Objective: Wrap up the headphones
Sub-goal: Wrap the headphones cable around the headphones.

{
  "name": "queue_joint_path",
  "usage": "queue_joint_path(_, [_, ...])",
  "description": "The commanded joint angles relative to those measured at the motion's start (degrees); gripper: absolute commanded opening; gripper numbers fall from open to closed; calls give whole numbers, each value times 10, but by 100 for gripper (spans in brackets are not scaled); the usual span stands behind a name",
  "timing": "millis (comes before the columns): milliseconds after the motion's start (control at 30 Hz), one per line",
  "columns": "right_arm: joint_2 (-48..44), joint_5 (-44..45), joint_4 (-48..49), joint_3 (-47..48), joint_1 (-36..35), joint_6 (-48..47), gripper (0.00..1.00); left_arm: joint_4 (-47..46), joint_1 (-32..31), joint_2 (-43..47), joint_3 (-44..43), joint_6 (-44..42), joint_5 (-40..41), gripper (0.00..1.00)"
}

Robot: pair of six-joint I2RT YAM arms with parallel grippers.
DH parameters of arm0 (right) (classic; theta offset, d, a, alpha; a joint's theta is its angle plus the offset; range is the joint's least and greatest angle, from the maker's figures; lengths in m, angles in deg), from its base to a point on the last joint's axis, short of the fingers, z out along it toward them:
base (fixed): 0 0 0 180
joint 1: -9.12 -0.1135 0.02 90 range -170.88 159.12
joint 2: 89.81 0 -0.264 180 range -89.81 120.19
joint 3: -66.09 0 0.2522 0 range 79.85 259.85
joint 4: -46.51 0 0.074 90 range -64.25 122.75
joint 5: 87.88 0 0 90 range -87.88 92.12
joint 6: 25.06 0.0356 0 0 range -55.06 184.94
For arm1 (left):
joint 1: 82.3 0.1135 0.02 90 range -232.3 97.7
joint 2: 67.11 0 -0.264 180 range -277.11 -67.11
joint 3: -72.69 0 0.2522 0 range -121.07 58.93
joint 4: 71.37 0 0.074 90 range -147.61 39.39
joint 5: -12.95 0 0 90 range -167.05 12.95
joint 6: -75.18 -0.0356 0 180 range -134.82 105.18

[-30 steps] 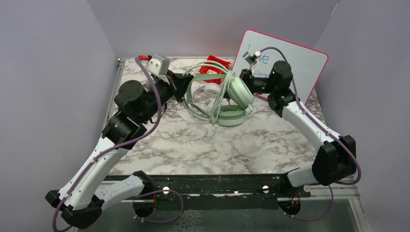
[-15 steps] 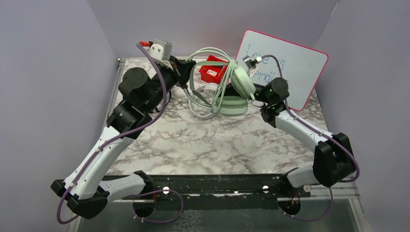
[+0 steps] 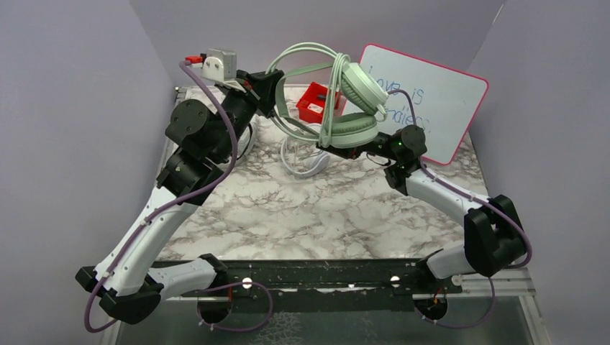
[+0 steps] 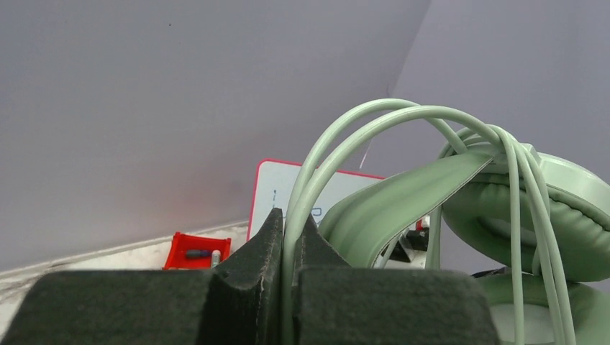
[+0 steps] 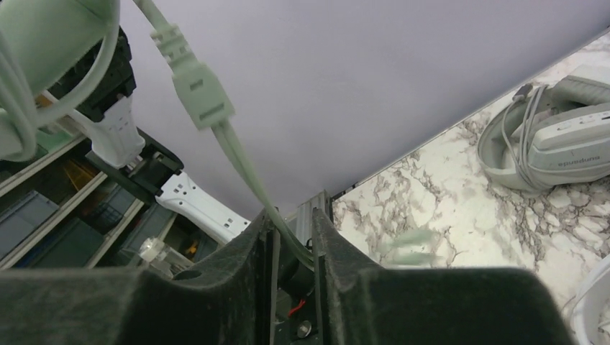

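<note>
The mint green headphones [image 3: 357, 100] hang in the air over the back of the table. My left gripper [image 3: 277, 77] is shut on their twin wire headband [image 4: 291, 237], which arches up from between the pads. The cups [image 4: 547, 215] hang to the right, with thin cable looped over them. My right gripper [image 3: 363, 149] sits just under the lower cup. Its jaws stand a little apart, and the mint cable [image 5: 248, 169] with its splitter block [image 5: 196, 90] runs loosely through the gap of this gripper [image 5: 293, 219].
Another pale pair of headphones [image 3: 306, 154] lies on the marble table beneath, and so does a grey-white pair [image 5: 554, 140]. A red bin [image 3: 316, 102] and a pink-edged whiteboard [image 3: 431, 93] stand at the back. Grey walls close in on both sides.
The left gripper has lifted the mint headphones up off the table and toward the back. The right gripper's jaws have parted, and it is now below the cups.
</note>
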Motion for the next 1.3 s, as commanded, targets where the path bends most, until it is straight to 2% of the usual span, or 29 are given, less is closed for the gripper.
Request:
queue_joint_path(0, [14, 12, 28, -5, -7, 0, 23, -123, -1, 7, -35, 52, 31, 0])
queue_joint_path(200, [26, 20, 59, -11, -10, 10, 4, -145, -1, 0, -38, 63, 50, 0])
queue_joint_path(367, [7, 36, 80, -41, -37, 18, 1, -177, -1, -17, -36, 53, 103, 0])
queue_joint_path(500, [-17, 43, 21, -37, -53, -26, 1, -179, -1, -31, -50, 43, 100, 0])
queue_joint_path(533, [-29, 57, -18, -38, -53, -42, 4, -175, -1, -33, -54, 40, 96, 0])
queue_joint_path(567, [-45, 74, -60, -40, -52, -62, 11, -171, -1, -34, -58, 38, 93, 0])
queue_joint_path(667, [-102, 162, -206, -53, -47, -142, 37, -169, -1, -30, -60, 34, 85, 0])
queue_joint_path(767, [-145, 170, -243, -83, -8, -186, 53, -167, -1, -28, -65, 36, 77, 0])
queue_joint_path(833, [-157, 126, -253, -94, 42, -201, 64, -161, -1, -31, -74, 38, 71, 0])
queue_joint_path(933, [-153, 46, -266, -67, 119, -221, 74, -159, -2, -35, -84, 43, 58, 0])
queue_joint_path(1100, [-111, 25, -374, 73, 141, -298, 92, -161, -1, -43, -94, 50, 46, 0])
queue_joint_path(1267, [-79, -16, -354, 154, 190, -266, 96, -149, -1, -55, -113, 51, 34, 0])
